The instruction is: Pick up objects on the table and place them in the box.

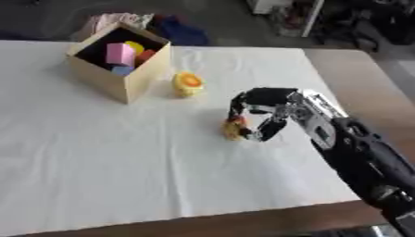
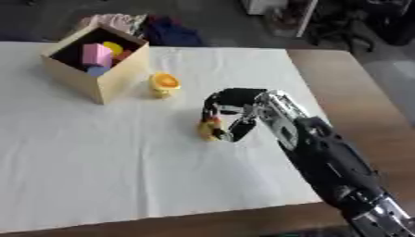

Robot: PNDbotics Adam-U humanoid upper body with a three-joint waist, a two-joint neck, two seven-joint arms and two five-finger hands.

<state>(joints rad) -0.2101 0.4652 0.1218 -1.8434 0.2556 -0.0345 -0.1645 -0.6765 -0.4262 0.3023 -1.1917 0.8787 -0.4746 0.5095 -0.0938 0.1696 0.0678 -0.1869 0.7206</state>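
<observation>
My right hand (image 1: 272, 111) is curled round a small yellow-orange object (image 1: 234, 128) on the white cloth (image 1: 122, 162) — fingers and thumb closed about it. The box (image 1: 110, 76) stands well apart, another yellow object (image 1: 188, 84) just beside it.

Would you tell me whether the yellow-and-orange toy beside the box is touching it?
Apart: in the left eye view, white cloth shows between the toy and the box.

We note a tan box (image 1: 113, 79) holding pink, yellow, red and blue pieces. Beside it sits a yellow object (image 1: 188, 85) with an orange top. The right hand (image 1: 272, 111) is black and silver; the cloth (image 1: 122, 157) white.
</observation>
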